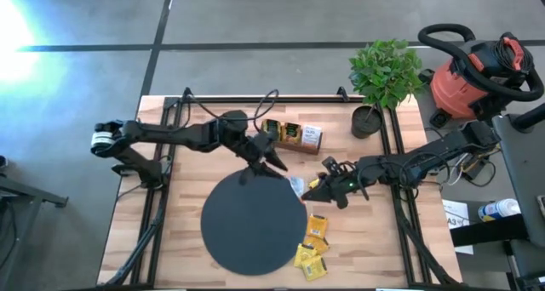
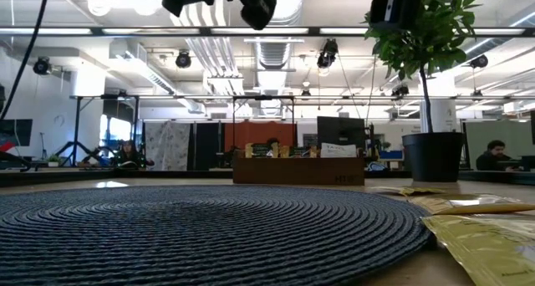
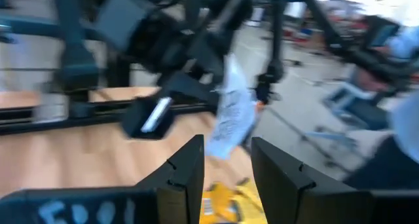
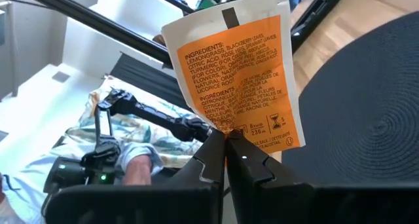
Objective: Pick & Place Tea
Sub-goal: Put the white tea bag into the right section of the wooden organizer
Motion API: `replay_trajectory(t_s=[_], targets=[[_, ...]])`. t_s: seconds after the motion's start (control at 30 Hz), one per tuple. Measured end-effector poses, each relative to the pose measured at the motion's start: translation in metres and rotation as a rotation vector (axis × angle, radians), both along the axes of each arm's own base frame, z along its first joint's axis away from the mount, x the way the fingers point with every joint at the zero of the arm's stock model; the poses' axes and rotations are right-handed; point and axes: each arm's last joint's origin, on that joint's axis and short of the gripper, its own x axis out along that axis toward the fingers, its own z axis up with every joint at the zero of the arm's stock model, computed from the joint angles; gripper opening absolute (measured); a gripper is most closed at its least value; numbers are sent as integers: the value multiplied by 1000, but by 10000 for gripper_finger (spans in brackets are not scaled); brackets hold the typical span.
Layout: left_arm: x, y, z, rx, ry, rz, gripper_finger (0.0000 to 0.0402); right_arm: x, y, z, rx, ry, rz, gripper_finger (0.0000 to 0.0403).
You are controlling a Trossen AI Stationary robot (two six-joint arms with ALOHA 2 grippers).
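Wooden table [image 1: 183, 231], black disc [image 1: 252, 225], open-plan room; right fingers [image 4: 226, 160] clamping orange sachet [image 4: 236, 73], left fingers [image 3: 196, 178] parted.

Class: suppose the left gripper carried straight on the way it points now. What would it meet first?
Most likely the orange-and-white tea sachet pinched by the right gripper; it hangs just beyond the left gripper's open fingers, though depth is uncertain.

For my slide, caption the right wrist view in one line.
Right gripper pinches an orange-and-white tea sachet by its edge beside the black disc.
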Motion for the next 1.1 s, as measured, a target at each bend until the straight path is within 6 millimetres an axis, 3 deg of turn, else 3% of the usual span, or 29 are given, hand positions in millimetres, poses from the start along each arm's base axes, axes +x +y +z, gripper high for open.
replay_trajectory(t_s=[0.1, 0.47, 0.8, 1.1], targets=[[5, -1, -1, -14, 6, -59, 119, 0, 0, 0, 0, 2, 4, 8], [17, 4, -15, -34, 61, -29, 119, 2, 1, 11, -20, -40, 13, 8], [18, 4, -3, -95, -19, -21, 119, 3, 0, 9, -45, -38, 1, 8], [18, 2, -3, -138, 12, -56, 119, 5, -7, 9, -55, -40, -34, 8]])
